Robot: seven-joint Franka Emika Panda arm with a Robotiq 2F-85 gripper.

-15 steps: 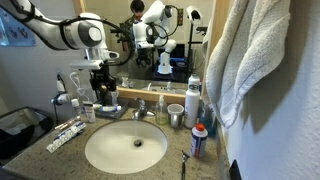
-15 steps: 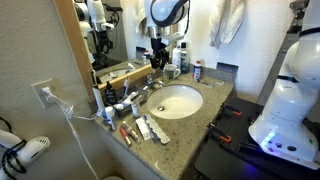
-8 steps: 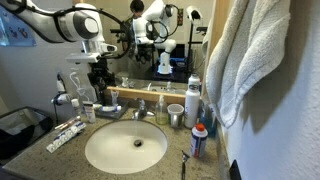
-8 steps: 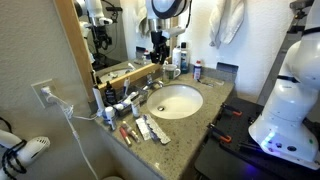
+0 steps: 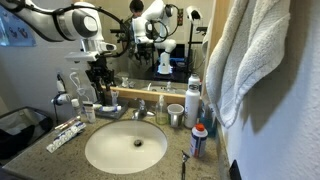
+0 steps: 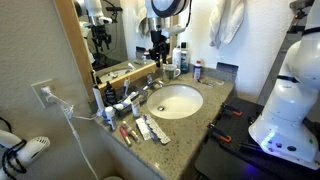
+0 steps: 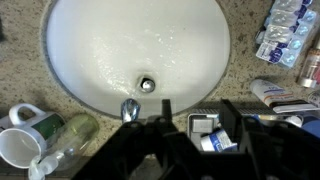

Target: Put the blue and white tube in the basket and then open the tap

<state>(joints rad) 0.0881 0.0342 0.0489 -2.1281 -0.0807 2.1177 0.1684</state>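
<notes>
In the wrist view my gripper point(image 7: 198, 128) is open and empty, its two dark fingers hanging over the basket point(image 7: 193, 119). The blue and white tube point(image 7: 219, 141) lies inside the basket, between and below the fingertips. The chrome tap point(image 7: 129, 108) stands just left of the basket at the sink's rim. In both exterior views the gripper point(image 5: 100, 80) point(image 6: 157, 58) hangs above the back of the counter, beside the tap point(image 5: 140, 108) point(image 6: 152, 88). The basket point(image 5: 104, 100) shows there as a dark shape under the gripper.
The white sink bowl point(image 5: 125, 148) fills the counter's middle. A long pale tube with red marks point(image 5: 65, 133) lies at its side. A cup point(image 5: 176, 115), a white bottle point(image 5: 192, 100) and a blue bottle with a red cap point(image 5: 199, 140) stand opposite. A towel point(image 5: 260, 60) hangs nearby.
The arm has lifted a little, raising the gripper away from the basket. The tube stays in the basket.
</notes>
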